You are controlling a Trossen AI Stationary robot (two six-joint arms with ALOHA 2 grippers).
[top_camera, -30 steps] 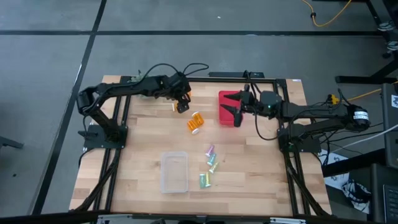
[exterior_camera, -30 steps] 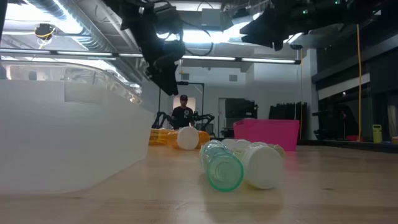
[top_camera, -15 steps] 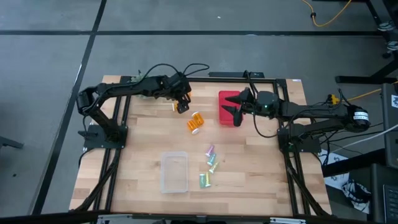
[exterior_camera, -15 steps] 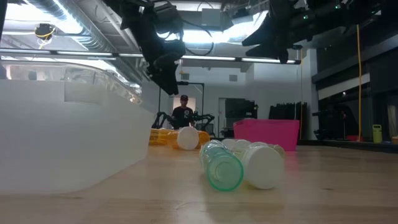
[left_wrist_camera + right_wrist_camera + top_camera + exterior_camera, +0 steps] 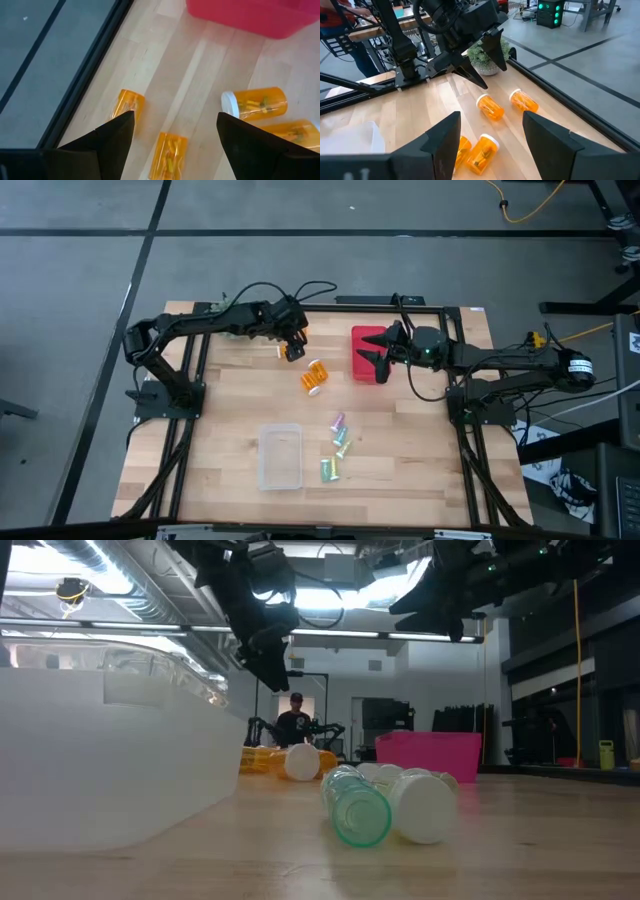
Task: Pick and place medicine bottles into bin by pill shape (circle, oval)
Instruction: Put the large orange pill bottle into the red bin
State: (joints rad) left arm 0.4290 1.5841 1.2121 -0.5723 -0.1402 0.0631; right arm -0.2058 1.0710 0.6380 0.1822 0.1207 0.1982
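Right gripper lowered slightly, left gripper [image 5: 291,345] open above orange bottles [image 5: 169,154]

Orange bottles [image 5: 169,154] lie spaced apart under open left gripper [image 5: 172,131]; pink bin [image 5: 260,15] beyond.

The left arm is stretched from its base at the left side toward the far middle of the desk. The left gripper [image 5: 292,350] is held above the surface, pointing downward, and its jaws are spread wide with nothing between them. The right arm is extended from the right side. The right gripper [image 5: 377,352] is raised, its jaws parted and empty.
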